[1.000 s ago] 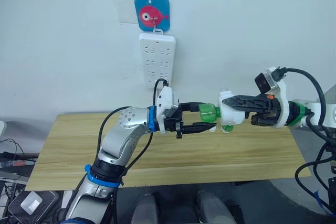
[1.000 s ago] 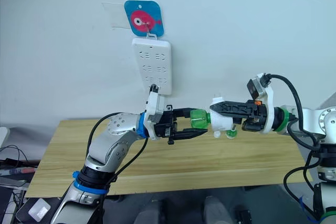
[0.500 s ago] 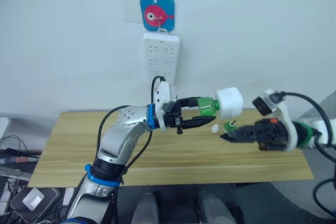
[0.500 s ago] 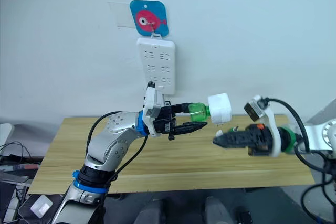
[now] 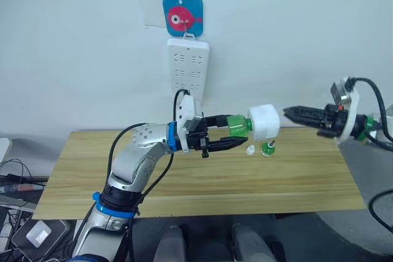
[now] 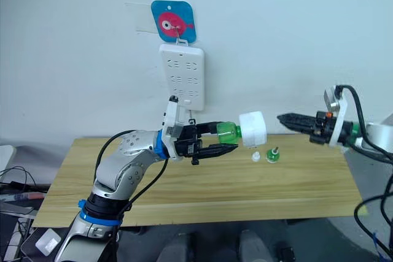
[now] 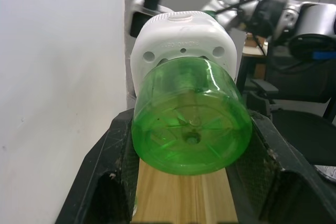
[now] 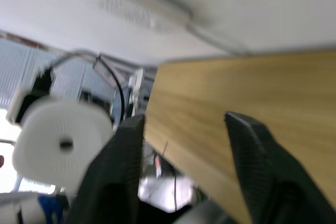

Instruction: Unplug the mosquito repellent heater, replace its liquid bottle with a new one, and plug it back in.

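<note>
Wooden table (image 5: 184, 182) sits vs a plain white wall w/ the power strip (image 5: 188, 69) hung above. Left gripper (image 5: 226, 134) is clamped on the green bottle (image 5: 238, 125), which carries the heater (image 5: 264, 122) mid-air, prob. so the heater can be re-plugged. Right gripper (image 5: 293, 113) is empty, fingers apart in its wrist view, nr the heater. Wick bottle (image 5: 267, 148) and white cap (image 5: 250, 150) sit on the table.

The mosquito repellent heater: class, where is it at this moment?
The mosquito repellent heater is in the air above the table, screwed onto the green bottle gripped by the left end effector, below and right of the wall power strip.
</note>
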{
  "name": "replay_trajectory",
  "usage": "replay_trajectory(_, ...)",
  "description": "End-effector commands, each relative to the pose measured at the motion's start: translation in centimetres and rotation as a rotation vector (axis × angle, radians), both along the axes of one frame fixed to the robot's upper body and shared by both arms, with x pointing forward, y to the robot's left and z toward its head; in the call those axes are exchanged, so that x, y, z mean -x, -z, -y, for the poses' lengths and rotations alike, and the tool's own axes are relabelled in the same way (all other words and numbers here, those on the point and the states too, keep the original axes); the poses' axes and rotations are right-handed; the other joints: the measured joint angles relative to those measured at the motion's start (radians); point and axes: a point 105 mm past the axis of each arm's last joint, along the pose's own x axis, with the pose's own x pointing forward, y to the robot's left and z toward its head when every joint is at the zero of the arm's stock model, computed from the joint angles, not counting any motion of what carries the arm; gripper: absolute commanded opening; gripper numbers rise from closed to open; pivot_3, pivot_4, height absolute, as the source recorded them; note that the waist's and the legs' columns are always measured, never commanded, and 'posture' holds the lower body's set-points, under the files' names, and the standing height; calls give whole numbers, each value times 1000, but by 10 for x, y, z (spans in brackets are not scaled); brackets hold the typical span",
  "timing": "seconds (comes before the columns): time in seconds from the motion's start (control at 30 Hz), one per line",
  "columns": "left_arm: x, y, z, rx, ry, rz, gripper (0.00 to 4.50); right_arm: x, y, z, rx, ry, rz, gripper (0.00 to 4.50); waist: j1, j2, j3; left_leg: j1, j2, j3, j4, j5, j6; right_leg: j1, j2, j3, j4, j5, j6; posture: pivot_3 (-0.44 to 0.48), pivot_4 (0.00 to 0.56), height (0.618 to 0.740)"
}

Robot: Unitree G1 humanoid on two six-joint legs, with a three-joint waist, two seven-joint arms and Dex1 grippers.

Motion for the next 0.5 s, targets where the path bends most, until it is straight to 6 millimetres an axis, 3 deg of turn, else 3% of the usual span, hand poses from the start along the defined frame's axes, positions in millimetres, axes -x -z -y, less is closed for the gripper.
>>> replay_trajectory(0.03,10,-13,3,23,51,43,2221,-11,-5,-11,-11,-15,33,883,2,0,0,0,0,0,0,0,0,0,0,0,0,0,0,-53,159,740)
replay_trajectory(0.1,11,-14,3,23,54,41,2221,-12,-7,-23,-36,-54,35,61,5,0,0,-2,0,0,0,0,0,-2,0,0,0,0,0,-47,160,740)
replay_trajectory(0.27,9,-18,2,35,39,35,2221,12,3,-54,-62,-222,3,22,15,0,0,-3,-1,0,0,0,0,-3,-2,-1,0,0,0,-36,162,740)
replay_trajectory(0.5,1,-16,-3,36,-4,35,2221,56,10,-66,-113,-362,-37,22,20,0,0,-3,-1,-1,0,0,0,-2,-2,-1,1,0,0,-38,163,740)
